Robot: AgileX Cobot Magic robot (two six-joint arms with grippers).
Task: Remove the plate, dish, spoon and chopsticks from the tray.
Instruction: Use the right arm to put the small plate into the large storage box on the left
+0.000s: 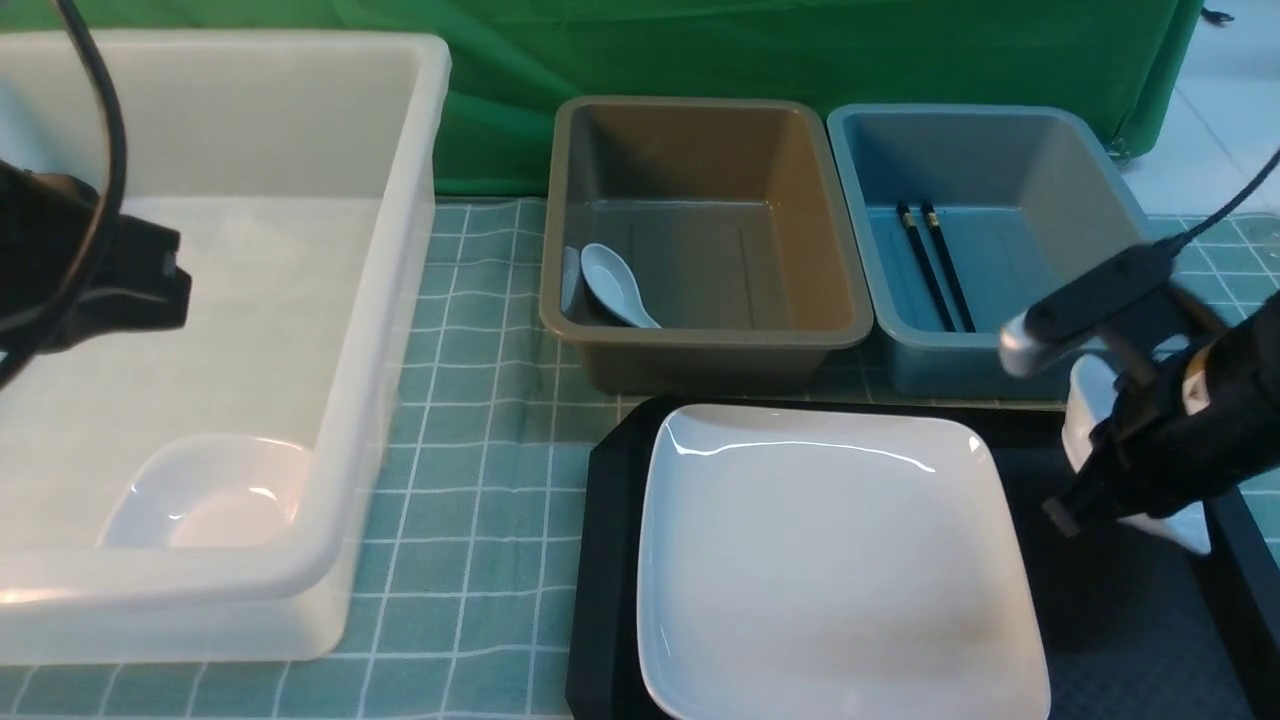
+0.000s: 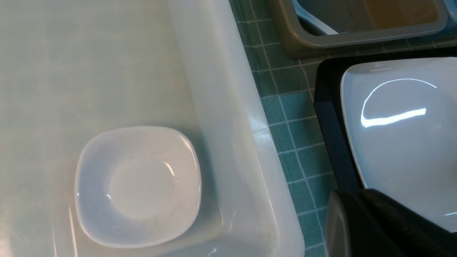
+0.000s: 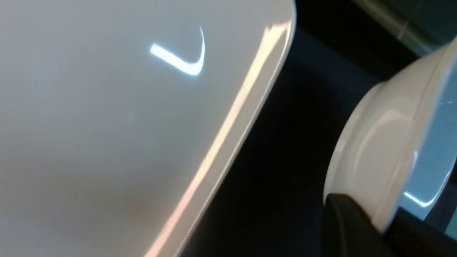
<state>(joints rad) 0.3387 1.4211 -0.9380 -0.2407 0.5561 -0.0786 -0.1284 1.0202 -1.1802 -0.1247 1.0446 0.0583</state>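
Observation:
The large white plate [image 1: 830, 560] lies on the black tray [image 1: 610, 560]; it also shows in the right wrist view [image 3: 125, 125] and the left wrist view [image 2: 400, 142]. My right gripper [image 1: 1075, 505] [image 3: 375, 214] is shut on the rim of a small white dish [image 1: 1090, 405] [image 3: 378, 142], held tilted over the tray's right part. The spoon [image 1: 615, 285] lies in the brown tub [image 1: 700, 335]. The chopsticks [image 1: 935, 265] lie in the blue tub [image 1: 1000, 130]. My left gripper [image 1: 150, 280] [image 2: 357, 200] is shut and empty, over the white tub.
A big translucent white tub [image 1: 400, 300] stands at the left with another small white dish [image 1: 200, 500] [image 2: 139, 185] in its near corner. A green checked cloth [image 1: 480, 450] covers the table. A green curtain hangs behind the tubs.

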